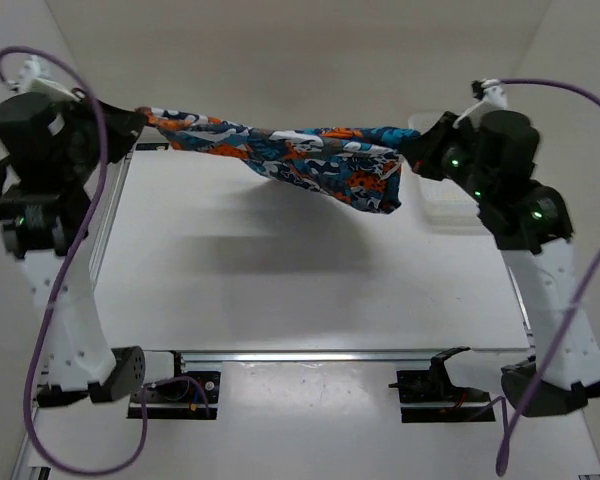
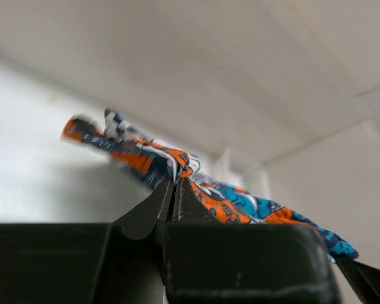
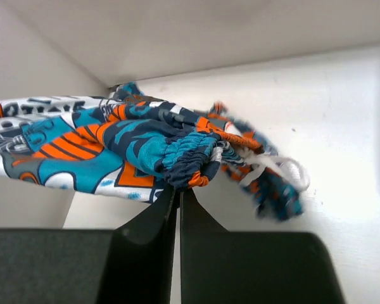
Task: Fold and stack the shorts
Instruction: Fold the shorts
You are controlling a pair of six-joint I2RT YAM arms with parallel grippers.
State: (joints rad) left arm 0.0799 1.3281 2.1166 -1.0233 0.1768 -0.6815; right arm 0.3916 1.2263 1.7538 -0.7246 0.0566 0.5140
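From the overhead view, the soft cloth shorts (image 1: 310, 155), printed in orange, blue, navy and white patches, hang in the air above the white bench (image 1: 280, 290). They are pulled out into a twisted band across the upper half of the frame. The black left hand (image 1: 140, 118) pinches one end at upper left. The black right hand (image 1: 412, 152) pinches the other end at upper right, where the cloth sags lower and bunches wider. A white plastic basket (image 1: 450, 212) sits on the bench just behind the right hand.

In the left wrist view, the left hand (image 2: 176, 190) has its two fingers pressed together on a fold of the shorts (image 2: 231, 201) at the frame's centre. The cloth runs from a blurred end at upper left, through the fingertips, down to the lower right.

In the right wrist view, the right hand (image 3: 177, 193) is closed tight on the gathered navy waistband of the shorts (image 3: 107, 142). Most of the cloth spreads to the left, above the fingertips. A white drawstring (image 3: 285, 168) loops out to the right.
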